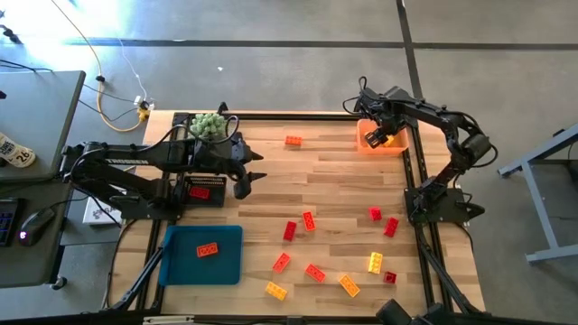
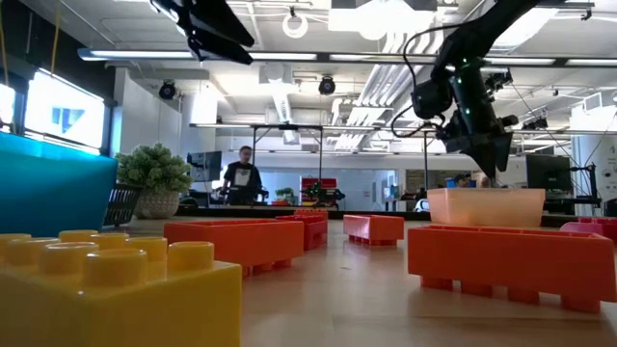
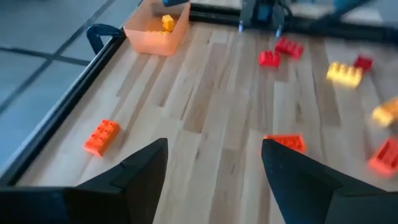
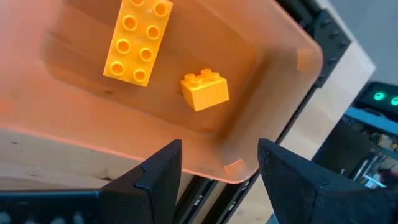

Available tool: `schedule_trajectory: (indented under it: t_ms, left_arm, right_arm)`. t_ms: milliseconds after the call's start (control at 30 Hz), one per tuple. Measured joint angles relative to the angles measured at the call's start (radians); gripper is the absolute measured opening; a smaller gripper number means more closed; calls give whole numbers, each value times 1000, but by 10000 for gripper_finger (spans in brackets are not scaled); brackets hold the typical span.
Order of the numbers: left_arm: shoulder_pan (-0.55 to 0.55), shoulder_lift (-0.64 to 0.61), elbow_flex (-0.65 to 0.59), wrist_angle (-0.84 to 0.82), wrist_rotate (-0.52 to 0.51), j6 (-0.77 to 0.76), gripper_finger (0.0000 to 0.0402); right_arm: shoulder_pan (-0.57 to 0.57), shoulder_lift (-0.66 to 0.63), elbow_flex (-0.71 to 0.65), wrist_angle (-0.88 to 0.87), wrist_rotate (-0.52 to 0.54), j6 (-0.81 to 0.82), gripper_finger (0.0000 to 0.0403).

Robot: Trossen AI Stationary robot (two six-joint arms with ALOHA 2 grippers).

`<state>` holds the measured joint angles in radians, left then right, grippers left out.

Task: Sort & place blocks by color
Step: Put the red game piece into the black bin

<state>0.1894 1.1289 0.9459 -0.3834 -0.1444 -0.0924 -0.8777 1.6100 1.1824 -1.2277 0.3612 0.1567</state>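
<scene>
Hovering right gripper (image 4: 217, 163), jaws wide, empty

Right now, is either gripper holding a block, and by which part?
Neither. The right gripper hangs open over the orange bin; the left gripper is open above the table.

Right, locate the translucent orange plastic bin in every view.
High view: translucent orange plastic bin at the table's far right corner, under the right gripper.
Low view: right of centre.
Left wrist view: upper left.
Right wrist view: fills the frame.
Shared landmark: yellow bricks inside.
</scene>
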Motion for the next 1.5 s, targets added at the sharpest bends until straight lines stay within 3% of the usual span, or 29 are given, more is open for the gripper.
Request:
schedule_trajectory:
  t_ms: [200,433,733,1167,1500]
  left_arm:
    - [-14,76,0,95,-2,-259,246]
    - [-57,171,0,129,-2,-373,242]
    - [-94,218,54,169,-5,-410,241]
    - [-122,218,205,96,-157,-412,241]
    - [-185,218,293,94,-183,-401,241]
  right_arm:
    - [27,-69,0,15,4,28,197]
    - [41,-99,0,30,3,22,197]
    - [41,-99,0,63,3,19,197]
    - [41,-99,0,82,3,-4,197]
    - [41,-99,0,99,2,0,197]
